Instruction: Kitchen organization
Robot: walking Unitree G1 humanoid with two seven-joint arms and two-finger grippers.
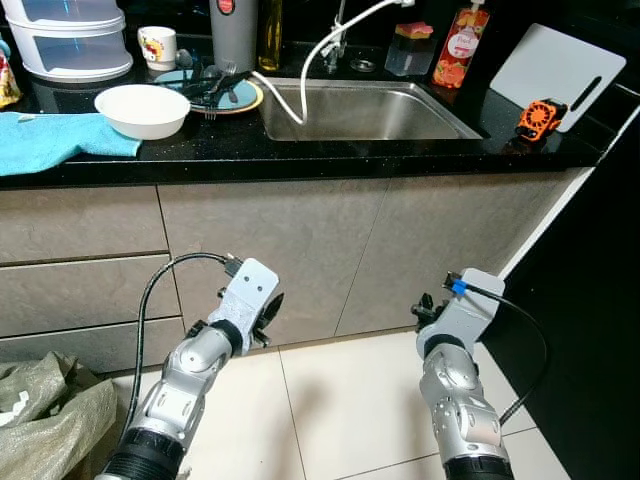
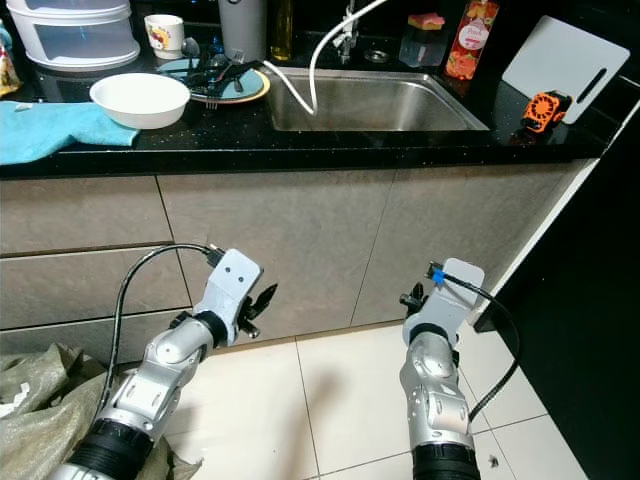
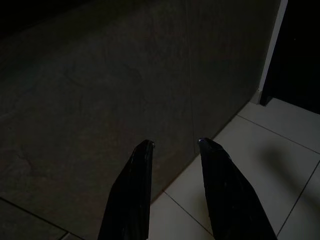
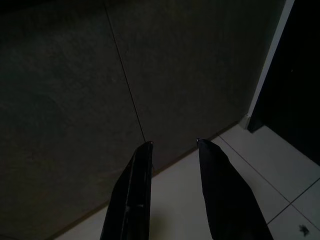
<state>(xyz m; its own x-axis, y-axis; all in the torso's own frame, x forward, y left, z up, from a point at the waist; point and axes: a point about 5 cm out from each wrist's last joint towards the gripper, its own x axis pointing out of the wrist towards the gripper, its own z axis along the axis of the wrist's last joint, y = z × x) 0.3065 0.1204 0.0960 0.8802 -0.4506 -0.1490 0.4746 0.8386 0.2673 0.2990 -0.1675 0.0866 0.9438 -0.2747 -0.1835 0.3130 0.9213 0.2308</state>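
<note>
On the black counter stand a white bowl, a plate with dark cutlery, a printed mug and a grey tumbler. A steel sink lies in the middle, with a white hose hanging into it. Both arms hang low before the grey cabinet doors. My left gripper is open and holds nothing. My right gripper is open too, pointing at the cabinet foot and floor tiles.
A teal towel lies at the counter's left by stacked white containers. A red soap bottle, white cutting board and orange gadget sit at the right. A crumpled sack lies on the floor, left. A dark unit stands at right.
</note>
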